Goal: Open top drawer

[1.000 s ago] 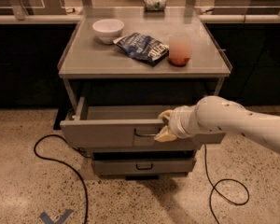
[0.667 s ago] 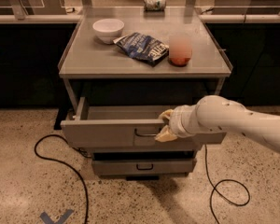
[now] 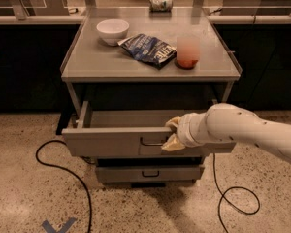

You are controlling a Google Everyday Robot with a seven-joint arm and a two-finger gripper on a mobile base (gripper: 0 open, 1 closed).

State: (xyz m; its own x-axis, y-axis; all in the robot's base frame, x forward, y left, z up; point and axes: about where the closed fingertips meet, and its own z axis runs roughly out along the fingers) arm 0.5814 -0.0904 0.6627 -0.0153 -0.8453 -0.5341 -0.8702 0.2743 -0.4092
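Obs., single view. One grey metal cabinet (image 3: 87,67) stood centre frame on a speckled floor (image 3: 29,198).

Items on the cabinet top, 4 in all:
- 1 white bowl (image 3: 112,30), upper left of the top.
- 1 dark blue crinkled snack bag (image 3: 150,49), lying flat in the middle, just beside the bowl.
- 1 clear cup (image 3: 187,51) with a reddish content at the bottom, upright, right of the bag.

1 can (image 3: 161,3) lay on its side at the back edge of the cabinet top, top centre of the frame.

Drawers counted: 2 fronts seen. The top drawer (image 3: 106,142) stood open in mid-frame, projecting forward from the cabinet; what could be seen of its inside was bare. It had 1 small dark handle (image 3: 153,141) at the centre of its front. Below it, 1 lower drawer (image 3: 116,174) was shut, with 1 similar handle.

1 white arm (image 3: 247,132) came in from the right edge. Its gripper (image 3: 170,135) sat at the front panel of the top drawer, just right of the handle, against the upper edge of the panel. It was shut; whether it was clamped on anything: cannot tell.

Floor: 2 black cables, 1 looping at lower left (image 3: 63,171), 1 at lower right (image 3: 237,200). 1 blue tape mark (image 3: 58,225) at the bottom edge, left.
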